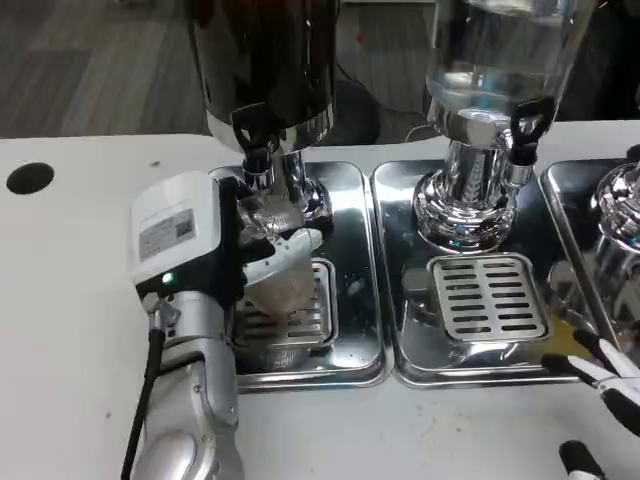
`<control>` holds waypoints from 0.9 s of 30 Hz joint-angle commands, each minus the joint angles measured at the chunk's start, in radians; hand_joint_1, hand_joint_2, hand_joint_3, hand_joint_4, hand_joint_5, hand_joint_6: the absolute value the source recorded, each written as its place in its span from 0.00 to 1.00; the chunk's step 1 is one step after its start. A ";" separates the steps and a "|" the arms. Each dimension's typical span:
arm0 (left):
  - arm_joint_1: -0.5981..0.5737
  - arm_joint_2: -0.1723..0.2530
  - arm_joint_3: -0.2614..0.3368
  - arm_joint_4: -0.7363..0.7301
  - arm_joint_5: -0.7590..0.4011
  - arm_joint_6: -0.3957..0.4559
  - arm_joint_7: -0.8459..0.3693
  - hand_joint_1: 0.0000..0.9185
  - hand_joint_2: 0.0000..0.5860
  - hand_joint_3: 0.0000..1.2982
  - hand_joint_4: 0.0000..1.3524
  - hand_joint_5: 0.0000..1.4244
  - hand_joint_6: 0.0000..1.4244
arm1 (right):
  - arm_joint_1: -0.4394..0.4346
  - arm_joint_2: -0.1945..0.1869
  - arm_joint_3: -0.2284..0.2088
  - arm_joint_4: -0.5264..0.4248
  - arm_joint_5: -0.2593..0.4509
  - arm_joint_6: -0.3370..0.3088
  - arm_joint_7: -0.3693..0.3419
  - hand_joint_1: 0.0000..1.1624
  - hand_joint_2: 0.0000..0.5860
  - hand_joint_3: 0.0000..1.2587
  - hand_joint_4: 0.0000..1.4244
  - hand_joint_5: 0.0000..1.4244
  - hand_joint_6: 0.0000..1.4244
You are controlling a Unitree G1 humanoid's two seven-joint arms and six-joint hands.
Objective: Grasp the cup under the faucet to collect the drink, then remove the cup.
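- Far left on the white table (60, 330): a dark round hole (30, 178) near the back edge.
- Left forearm (190, 420) rising from the bottom edge, silver, with a black cable alongside.
- Left hand (205, 245) wrapped around the clear cup (285, 275), fingers (290, 245) clamped on its side.
- Cup held above the left drip grate (315, 315), directly beneath the black faucet (255, 150) of the dark dispenser (265, 60).
- Left steel tray (355, 300) under the grate, touching the middle tray (410, 350) beside it.
- Middle: clear dispenser (490, 50) on a chrome base (465, 205), slotted grate (490, 297) in front.
- Far right: right hand (610, 390) at the lower corner, mostly cut off by the edge; fingers are wide apart.
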 commanded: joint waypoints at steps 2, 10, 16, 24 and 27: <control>-0.015 0.006 -0.009 0.002 -0.016 0.002 0.007 0.12 0.10 0.40 0.45 0.57 0.62 | -0.004 -0.011 -0.002 0.000 0.017 -0.012 0.007 0.39 0.74 0.13 0.00 0.00 0.00; 0.003 0.028 0.001 -0.040 -0.027 0.005 0.004 0.00 0.02 0.35 0.41 0.55 0.60 | -0.018 -0.007 0.010 -0.004 0.010 -0.002 0.012 0.39 0.74 0.13 0.00 0.00 0.00; 0.019 0.039 0.005 -0.078 -0.026 0.013 -0.001 0.00 0.01 0.35 0.40 0.55 0.59 | -0.025 -0.006 0.018 0.001 0.011 0.002 0.014 0.39 0.74 0.13 0.00 0.00 0.00; 0.105 0.061 0.022 -0.227 -0.027 -0.013 0.004 0.00 0.02 0.35 0.38 0.54 0.59 | -0.018 -0.002 0.021 -0.001 0.011 0.000 0.011 0.39 0.74 0.13 0.00 0.00 0.00; 0.149 0.075 0.037 -0.314 -0.031 -0.032 0.002 0.00 0.01 0.34 0.36 0.54 0.58 | -0.016 0.000 0.021 0.000 0.011 -0.001 0.011 0.39 0.74 0.13 0.00 0.00 0.00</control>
